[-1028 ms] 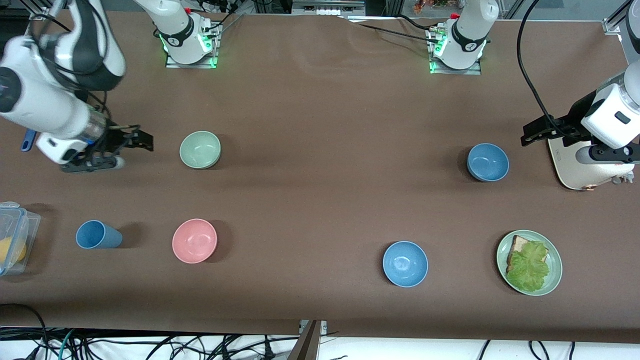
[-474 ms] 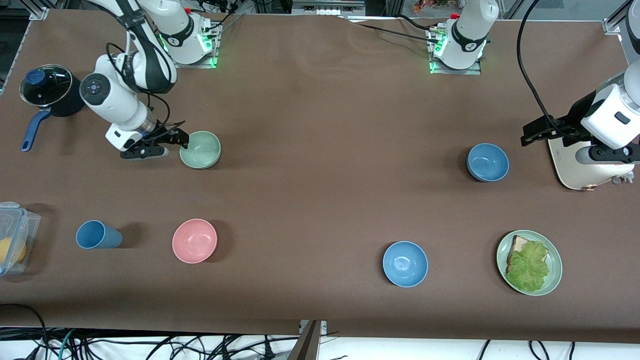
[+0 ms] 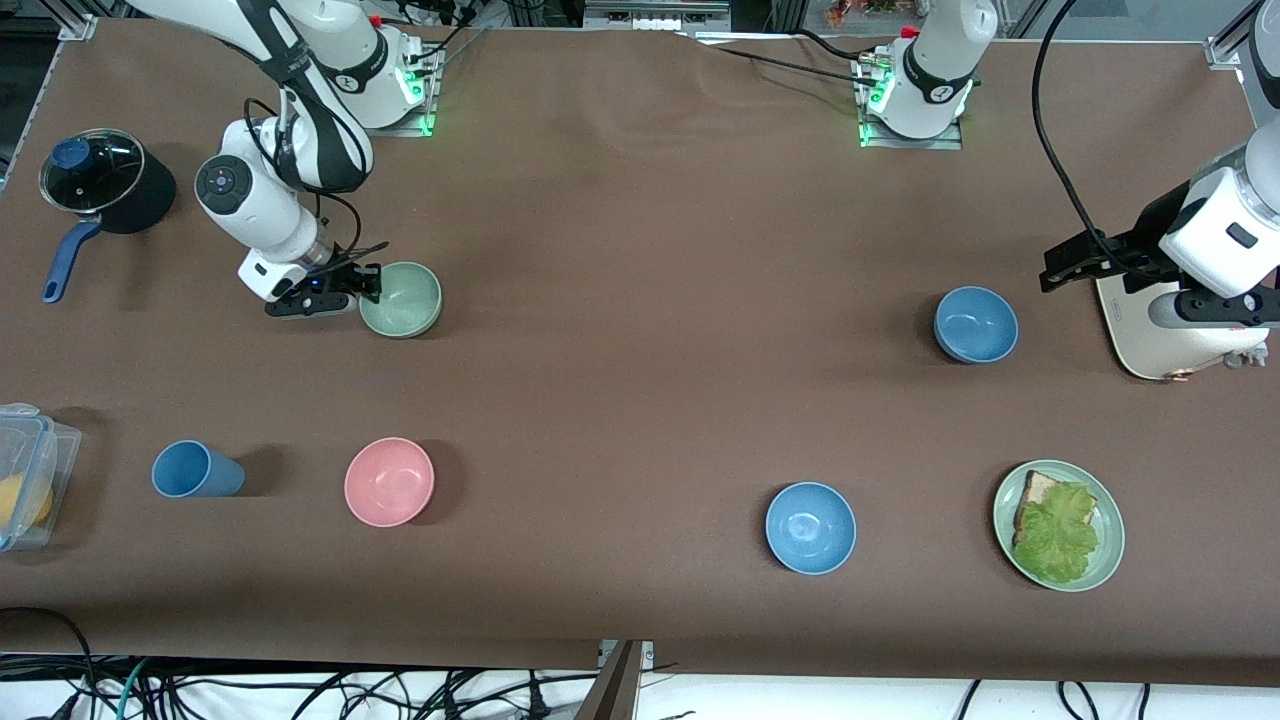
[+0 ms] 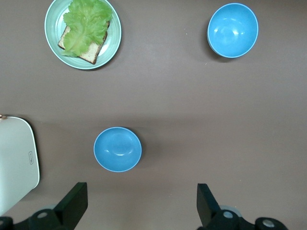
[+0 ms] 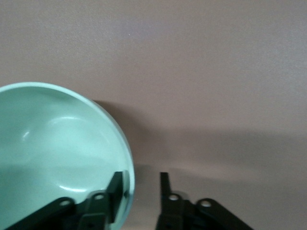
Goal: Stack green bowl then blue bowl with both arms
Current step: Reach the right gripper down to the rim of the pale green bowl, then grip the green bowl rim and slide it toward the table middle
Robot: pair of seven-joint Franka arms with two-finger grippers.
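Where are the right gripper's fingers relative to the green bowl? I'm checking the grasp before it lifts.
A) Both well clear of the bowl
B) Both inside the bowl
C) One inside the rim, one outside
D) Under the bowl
C: in the right wrist view the right gripper has one finger inside the green bowl at its rim and the other outside over the table, with the rim between them.
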